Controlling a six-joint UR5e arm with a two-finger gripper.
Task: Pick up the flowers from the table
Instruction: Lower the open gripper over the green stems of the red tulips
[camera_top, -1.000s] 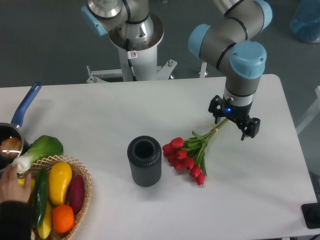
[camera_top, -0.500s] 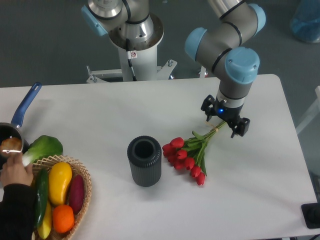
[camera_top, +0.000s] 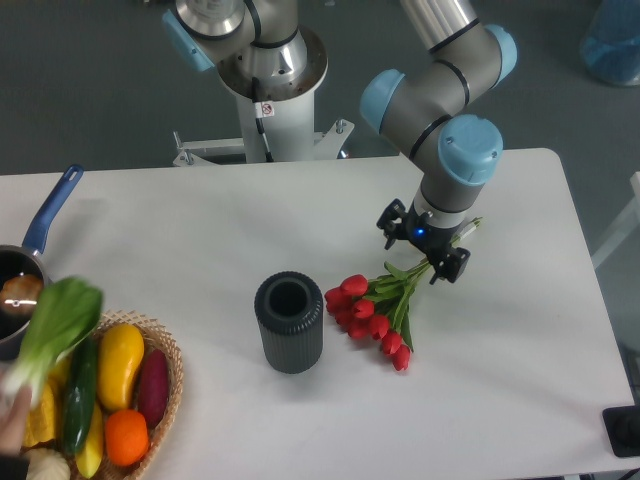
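The flowers (camera_top: 375, 310), a bunch of red tulip buds with green leaves, lie on the white table (camera_top: 200, 230) right of centre, with the stems running up to the right. My gripper (camera_top: 423, 250) hangs open directly over the stems, one finger on each side of them. The stem ends stick out past the gripper at its upper right. The fingers do not touch the stems.
A dark ribbed vase (camera_top: 289, 321) stands upright just left of the buds. At the front left a wicker basket (camera_top: 170, 355) holds vegetables, and a blurred leafy green (camera_top: 52, 325) moves above it. A blue-handled pot (camera_top: 30, 265) sits at the left edge.
My gripper has moved left and down along the stems, from beyond their ends to directly over them. At the left, the leafy green has been lifted off the basket.
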